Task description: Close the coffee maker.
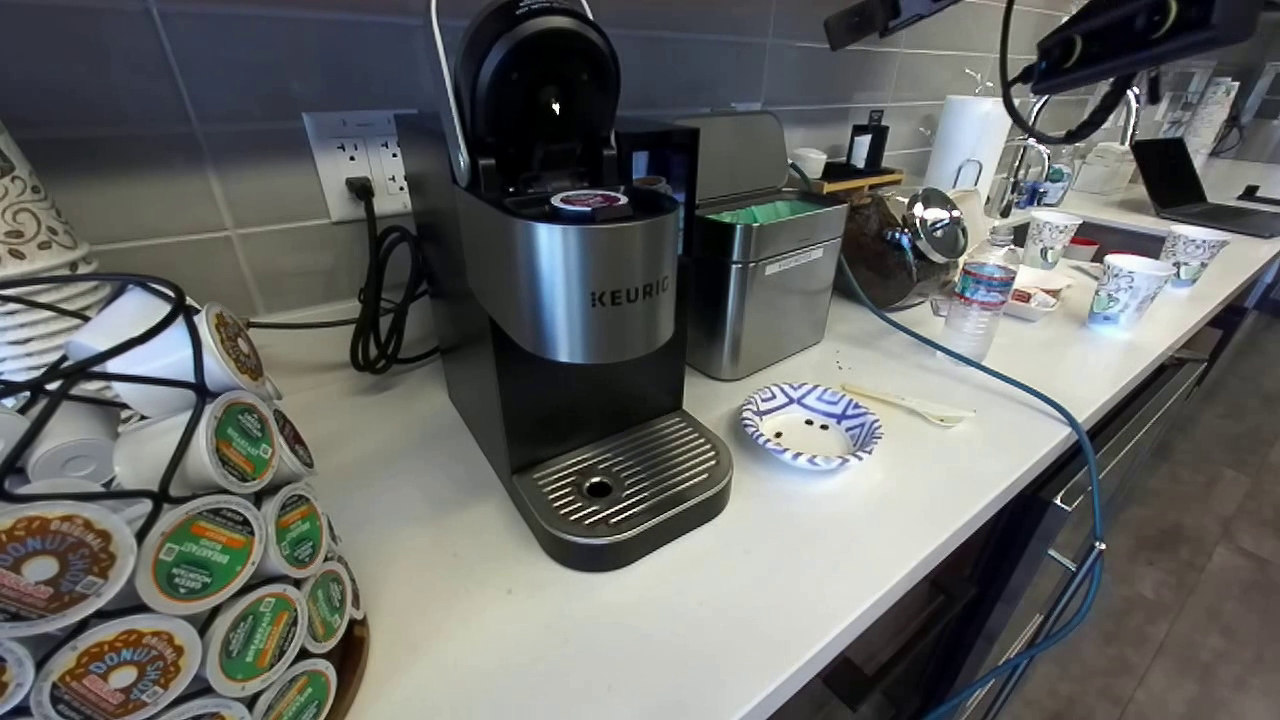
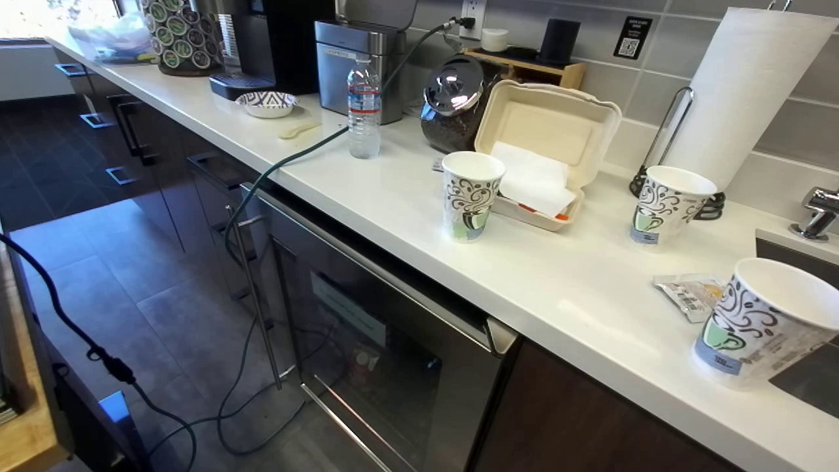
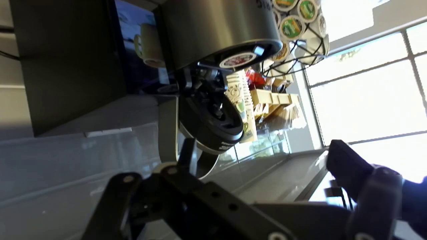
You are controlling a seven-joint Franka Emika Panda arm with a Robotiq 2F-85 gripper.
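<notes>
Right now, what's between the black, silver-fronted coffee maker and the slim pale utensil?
Both exterior views show a round, blue-patterned bowl between coffee maker and utensil.

Place: a kitchen — by its look, an office coffee corner
Coffee maker (image 1: pixel 570 295): near piled coffee pods (image 1: pixel 205 555) on a white table (image 1: pixel 430 625)
Paper cups (image 2: pixel 470 196): several, printed alike, along that table
Sink (image 2: pixel 816 381): chrome faucet (image 2: pixel 819 213), paper towel roll (image 2: pixel 747 92) nearby
Under the table: a glass-fronted appliance (image 2: pixel 393 393)
Wall (image 1: pixel 320 60): grey tile
Laptop (image 1: pixel 1170 175): open, farther along — hence office
</notes>
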